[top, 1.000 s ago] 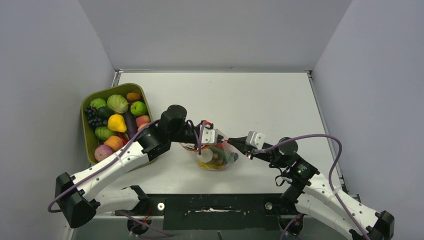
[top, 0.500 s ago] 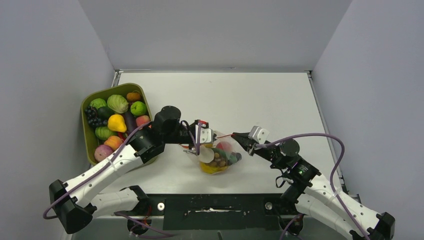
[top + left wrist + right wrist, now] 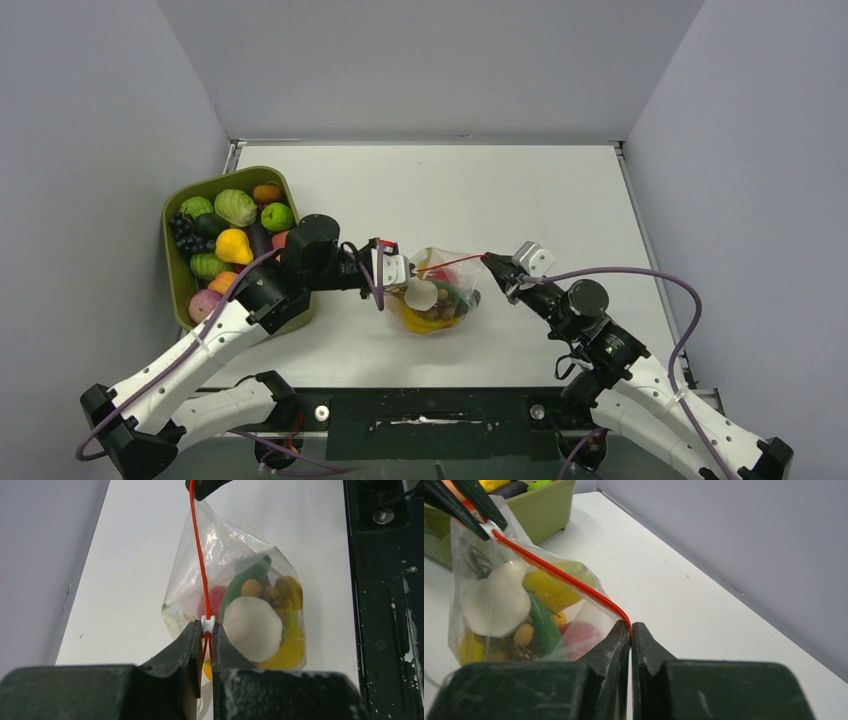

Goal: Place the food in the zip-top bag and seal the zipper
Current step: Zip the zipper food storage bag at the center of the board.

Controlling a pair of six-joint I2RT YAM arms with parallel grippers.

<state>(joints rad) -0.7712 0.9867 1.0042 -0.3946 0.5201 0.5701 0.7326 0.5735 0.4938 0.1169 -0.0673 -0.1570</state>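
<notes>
L gripper [image 3: 207, 632] pinching zipper [image 3: 197, 555] at slider [image 3: 207, 623], now closer to tray [image 3: 176, 272] than 1s ago; R gripper [image 3: 630, 628] clamped on zipper's far end. Bag [image 3: 452, 270] w/ food [image 3: 440, 304] hangs taut near tray, seal prob nearly done

Zip-top bag [image 3: 437, 262]: clear bulging pouch, centre of frame.
Zipper [image 3: 455, 264]: thin red strip, pulled straight along top.
Food [image 3: 430, 320]: glossy mixed-colour pieces inside.

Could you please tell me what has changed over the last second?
The left gripper drew left and the right gripper moved right, toward the far edge, stretching the zipper straight between them. Both stay shut on the zipper's ends, the filled zip-top bag beneath. The green tray is unmoved.
</notes>
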